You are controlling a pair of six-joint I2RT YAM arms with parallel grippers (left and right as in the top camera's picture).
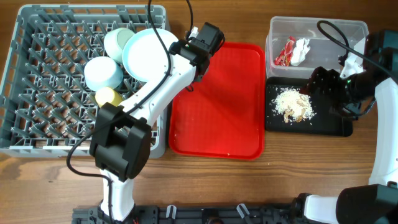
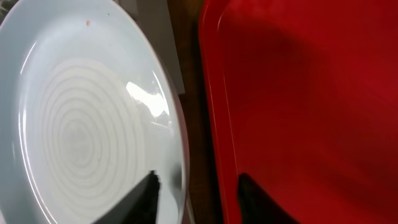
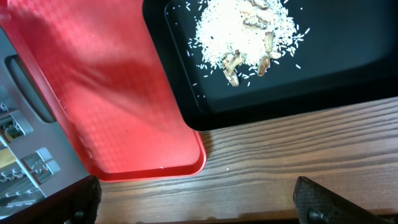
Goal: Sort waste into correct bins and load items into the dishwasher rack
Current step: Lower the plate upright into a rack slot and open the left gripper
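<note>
Left gripper point(image 2: 198, 180) parted astride rim of round pale plate point(image 2: 81, 124); right gripper point(image 3: 196, 186) wide open over black tray; two pale blue-green bowls point(image 1: 102, 73) point(image 1: 118, 40) upper left.

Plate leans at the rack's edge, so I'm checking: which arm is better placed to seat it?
Left: the left end effector straddles the plate rim. The right end effector hangs open over the black tray, beyond the red tray.
</note>
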